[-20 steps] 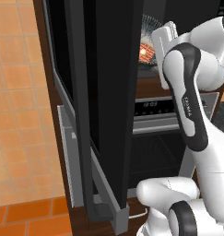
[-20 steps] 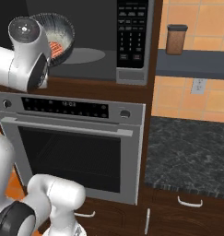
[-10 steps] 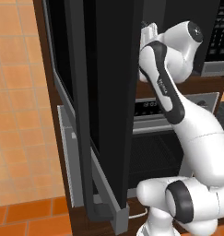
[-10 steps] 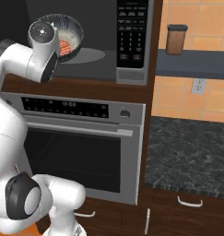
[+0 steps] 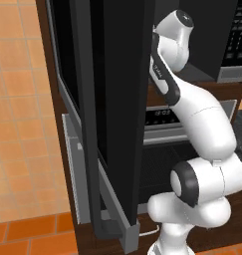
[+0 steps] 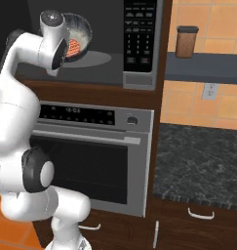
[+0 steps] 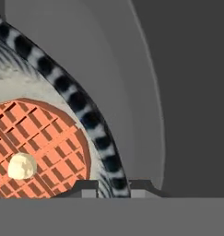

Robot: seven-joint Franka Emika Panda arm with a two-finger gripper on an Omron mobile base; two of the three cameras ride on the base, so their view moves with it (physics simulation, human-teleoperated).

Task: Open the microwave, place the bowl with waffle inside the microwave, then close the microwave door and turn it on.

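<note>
Microwave (image 6: 139, 49): built-in, grey-framed, sitting above the silver oven (image 6: 90, 151); its black keypad strip (image 6: 138, 34) is running down the right edge of the front.

Microwave door (image 5: 112, 99): black glass panel, standing swung wide open at the cavity's left edge and showing nearly edge-on in the left base view.

Bowl (image 7: 92, 124): pale inside with a black-and-white banded rim, sitting inside the cavity toward its left side, over the round turntable (image 6: 98, 58).

Waffle (image 7: 39, 147): orange-brown grid, lying in the bowl and carrying a pale pat of butter (image 7: 21, 166) (near the lower left of the hand view).

Gripper (image 7: 112, 188): reaching into the cavity, its two dark tips straddling the bowl's rim, one inside and one outside, and pinching that rim between them.

Arm (image 6: 22, 97): rising from the base and bending in toward the cavity's left side
</note>
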